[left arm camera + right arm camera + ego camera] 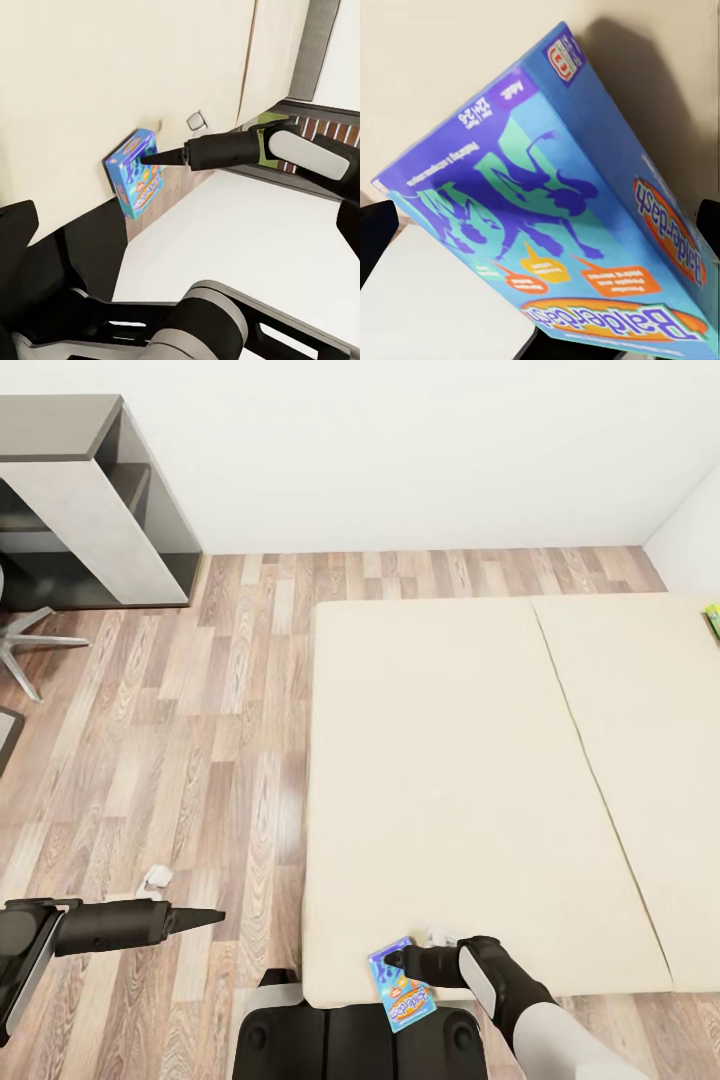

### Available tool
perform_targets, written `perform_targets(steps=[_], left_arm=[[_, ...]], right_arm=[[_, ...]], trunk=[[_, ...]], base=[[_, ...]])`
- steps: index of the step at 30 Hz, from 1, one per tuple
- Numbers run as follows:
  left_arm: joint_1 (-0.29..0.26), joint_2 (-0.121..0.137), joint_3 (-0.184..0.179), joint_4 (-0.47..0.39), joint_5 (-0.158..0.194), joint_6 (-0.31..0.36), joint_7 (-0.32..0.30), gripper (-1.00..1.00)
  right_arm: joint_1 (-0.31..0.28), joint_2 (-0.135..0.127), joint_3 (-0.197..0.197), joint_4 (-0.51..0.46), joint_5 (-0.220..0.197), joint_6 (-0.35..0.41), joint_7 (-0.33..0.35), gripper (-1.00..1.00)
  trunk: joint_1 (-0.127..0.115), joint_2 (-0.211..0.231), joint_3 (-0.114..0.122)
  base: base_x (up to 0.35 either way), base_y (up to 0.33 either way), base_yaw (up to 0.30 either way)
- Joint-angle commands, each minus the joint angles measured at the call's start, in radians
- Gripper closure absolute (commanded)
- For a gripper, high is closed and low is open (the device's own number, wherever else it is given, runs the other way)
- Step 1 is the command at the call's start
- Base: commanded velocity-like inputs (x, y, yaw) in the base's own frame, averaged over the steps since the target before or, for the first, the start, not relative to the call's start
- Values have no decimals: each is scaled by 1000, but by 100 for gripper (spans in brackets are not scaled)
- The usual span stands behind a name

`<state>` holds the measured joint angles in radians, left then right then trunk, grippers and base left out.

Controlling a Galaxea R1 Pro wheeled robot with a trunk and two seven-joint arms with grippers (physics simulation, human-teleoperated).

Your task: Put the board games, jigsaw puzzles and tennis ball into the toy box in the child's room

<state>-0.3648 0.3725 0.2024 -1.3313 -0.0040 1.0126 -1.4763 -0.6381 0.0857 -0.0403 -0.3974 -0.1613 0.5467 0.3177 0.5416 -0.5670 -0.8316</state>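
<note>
The blue board game (404,987) lies at the near edge of the bed (450,780), its lower end hanging past the mattress edge toward the robot's base; the right tool (396,961) is on the box's upper end, and in the right wrist view the box (562,217) sits close between the two dark fingertips, so it looks gripped, though the contact itself is hard to make out; the box's long axis runs slantwise from the bed down toward the base, its printed face up in the head view and tipped rather than flat; the right arm is plainly the nearer one; the left tool (205,917) hangs over the floor, well apart from the box, its fingers spread wide open with nothing in them; a second game (713,618) peeks in at the far right edge of the bed; the table (90,490) stands at the far left against the wall, so the carry would likely go that way.
</note>
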Motion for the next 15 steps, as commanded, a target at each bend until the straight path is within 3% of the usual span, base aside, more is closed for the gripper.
perform_targets(steps=[1,15], left_arm=[[0,0,0,0,-1,11,-4,-100],[0,0,1,0,-1,11,-5,-100]], right_arm=[[0,0,-4,-1,-5,7,0,-100],[0,-4,-5,-1,-5,10,1,-100]], trunk=[[0,-1,-1],[0,-1,-1]], base=[[0,0,0],[0,0,0]])
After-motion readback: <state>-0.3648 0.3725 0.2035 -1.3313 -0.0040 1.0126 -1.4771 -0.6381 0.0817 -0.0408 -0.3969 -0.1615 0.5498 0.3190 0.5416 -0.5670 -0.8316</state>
